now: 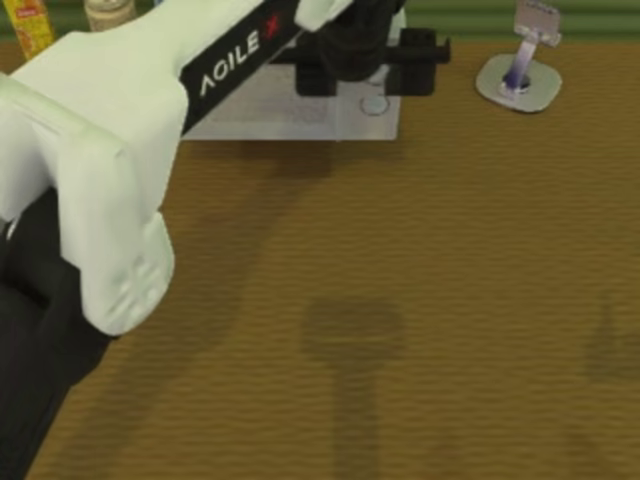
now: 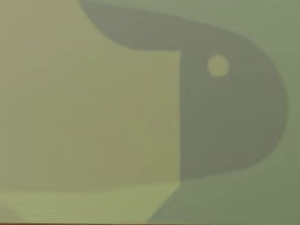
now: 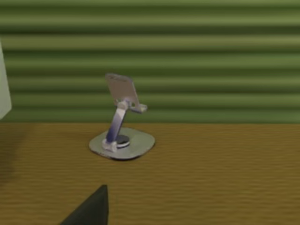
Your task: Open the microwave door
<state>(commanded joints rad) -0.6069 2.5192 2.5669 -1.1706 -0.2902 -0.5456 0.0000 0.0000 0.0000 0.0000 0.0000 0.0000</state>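
Microwave [image 1: 300, 108] sitting at far edge of table [image 1: 420, 300], left of centre, mostly hidden under left arm [image 1: 120, 130] reaching across it from near left. Left gripper [image 1: 365, 55] hovering over microwave's right part; finger state: cannot tell. Left wrist view showing only a flat pale panel and a rounded shadow with one pale round spot. Right gripper: out of top view; only a dark tip showing low in right wrist view, fingers not readable.

Microwave door not separable from body here; handle not seen. Judging: rigid boxy shell, smooth off-white, heavy enough to stay put; door stiff, swinging on a hinge, light to pull. Thin vertical handle likely best hold; smooth surface possibly slippery.

Also present: phone stand [image 1: 518, 78] with rounded grey base, far right; yellow carton [image 1: 30, 25] and jar [image 1: 110, 12], far left. Table brown, fine-ribbed.
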